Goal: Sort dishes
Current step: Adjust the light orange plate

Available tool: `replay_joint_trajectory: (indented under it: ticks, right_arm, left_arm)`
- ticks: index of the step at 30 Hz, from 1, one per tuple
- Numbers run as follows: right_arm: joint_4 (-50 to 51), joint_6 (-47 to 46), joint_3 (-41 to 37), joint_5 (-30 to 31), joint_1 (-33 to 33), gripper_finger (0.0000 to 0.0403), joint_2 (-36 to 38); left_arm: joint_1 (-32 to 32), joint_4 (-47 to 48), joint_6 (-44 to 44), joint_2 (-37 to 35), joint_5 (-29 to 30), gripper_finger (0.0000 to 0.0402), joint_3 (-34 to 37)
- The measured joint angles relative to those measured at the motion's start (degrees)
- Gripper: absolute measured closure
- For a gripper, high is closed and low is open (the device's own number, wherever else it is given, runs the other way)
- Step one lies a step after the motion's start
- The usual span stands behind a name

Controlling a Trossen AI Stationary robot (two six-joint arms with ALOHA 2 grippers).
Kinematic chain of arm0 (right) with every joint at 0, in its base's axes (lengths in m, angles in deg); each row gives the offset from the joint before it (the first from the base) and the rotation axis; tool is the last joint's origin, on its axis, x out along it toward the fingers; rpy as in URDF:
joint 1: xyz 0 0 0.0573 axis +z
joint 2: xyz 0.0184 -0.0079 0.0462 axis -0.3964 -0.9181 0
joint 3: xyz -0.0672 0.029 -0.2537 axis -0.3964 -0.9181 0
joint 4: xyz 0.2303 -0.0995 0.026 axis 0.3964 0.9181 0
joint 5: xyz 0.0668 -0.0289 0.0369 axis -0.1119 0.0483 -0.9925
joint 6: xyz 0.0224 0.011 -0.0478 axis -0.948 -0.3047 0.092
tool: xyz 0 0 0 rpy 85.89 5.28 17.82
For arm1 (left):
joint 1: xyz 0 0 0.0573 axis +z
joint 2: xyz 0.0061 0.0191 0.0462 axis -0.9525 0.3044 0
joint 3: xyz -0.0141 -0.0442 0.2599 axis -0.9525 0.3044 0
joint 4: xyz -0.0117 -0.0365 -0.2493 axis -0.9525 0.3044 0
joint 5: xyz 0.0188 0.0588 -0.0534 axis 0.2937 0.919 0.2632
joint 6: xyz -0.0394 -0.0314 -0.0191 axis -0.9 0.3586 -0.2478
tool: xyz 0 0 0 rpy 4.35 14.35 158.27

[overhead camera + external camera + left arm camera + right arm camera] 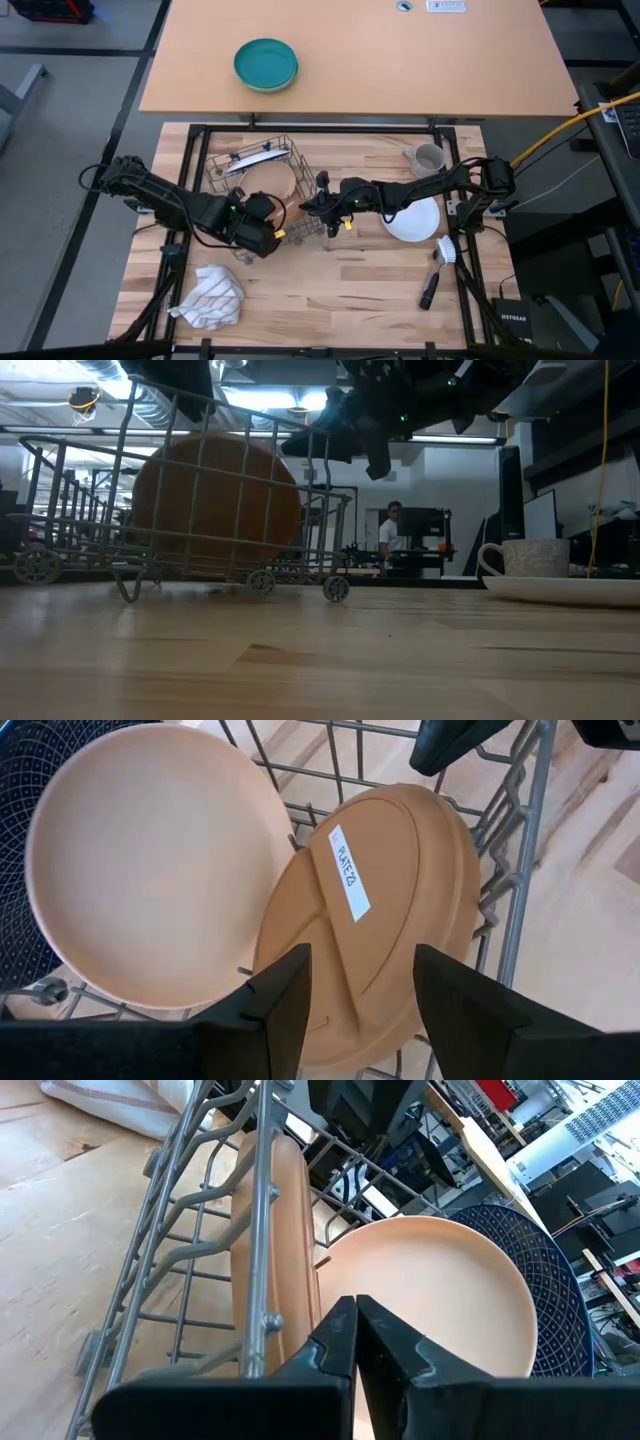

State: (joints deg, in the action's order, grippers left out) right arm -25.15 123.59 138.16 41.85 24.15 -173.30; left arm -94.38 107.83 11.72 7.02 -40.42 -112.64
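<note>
The wire rack (262, 190) is crowded: a tan dish (385, 910) and a peach one (150, 860) stand on edge inside, and both tools press in, the left tool (268, 238) at its near corner, the right tool (312, 205) at its side. Bare counter (340, 285) lies open between the cloth (212, 298) and the brush (438, 268).

The light wooden table (330, 290) carries a wire dish rack (262, 195), into which both pincers reach from opposite sides: the left gripper (268, 238) at its near corner, the right gripper (312, 205) at its side. Under the right arm, a white plate (413, 220) lies flat, with a small grey mug (428, 158) farther back. A dish brush (438, 272) lies nearer the front edge on that side. A white striped cloth (212, 298) lies crumpled in front of the left gripper.
</note>
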Motion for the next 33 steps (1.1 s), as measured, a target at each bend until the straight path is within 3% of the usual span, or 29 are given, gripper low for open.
replay_joint_trajectory:
  ticks: [9, 20, 33]
  right_arm:
    - [1.17, 0.05, -0.08, 1.66, -0.01, 0.0388, 1.09]
    - [3.16, 0.0, -0.07, 4.54, -0.02, 0.0388, 3.43]
    - [4.11, -0.66, -0.04, 4.07, 0.0, 0.0388, 3.45]
  left_arm:
    - [-0.51, 1.08, -3.64, -1.42, 0.52, 0.0235, 0.0]
    - [0.28, 20.02, -20.64, -2.58, 8.14, 0.0235, 0.0]
    - [6.32, 19.85, -18.33, -1.99, 9.35, 0.0235, 0.11]
